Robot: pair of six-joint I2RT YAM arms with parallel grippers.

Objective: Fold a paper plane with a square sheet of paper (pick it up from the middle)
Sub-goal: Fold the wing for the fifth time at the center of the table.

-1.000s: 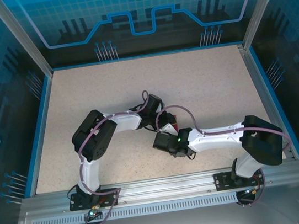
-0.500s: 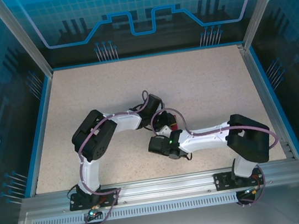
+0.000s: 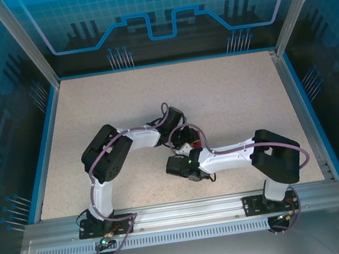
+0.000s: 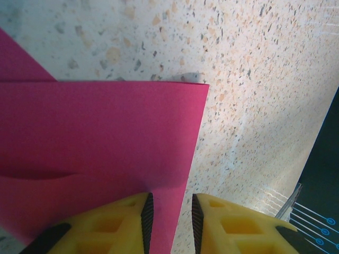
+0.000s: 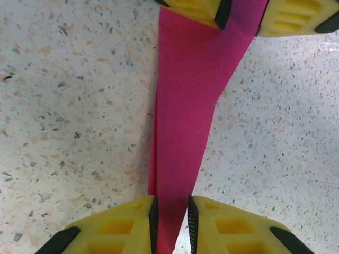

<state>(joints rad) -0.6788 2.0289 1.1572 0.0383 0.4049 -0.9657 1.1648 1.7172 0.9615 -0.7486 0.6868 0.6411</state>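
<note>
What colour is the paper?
Magenta-pink, plain: the paper shows best in the left wrist view.

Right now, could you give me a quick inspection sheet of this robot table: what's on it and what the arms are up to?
Surface: speckled beige table, bare around the arms.
Job's things: pink paper, folded into a long narrow layered strip, lying on the table under the two grippers.
Clutter: nothing seen.
Grippers: left gripper has its jaws part open at one end of the paper; right gripper has its jaws part open over the other end.
Cables: purple cables loop along both arms, clear of the paper.
Surroundings: blue patterned panels and metal frame posts around the table; metal rail at the near edge.
</note>
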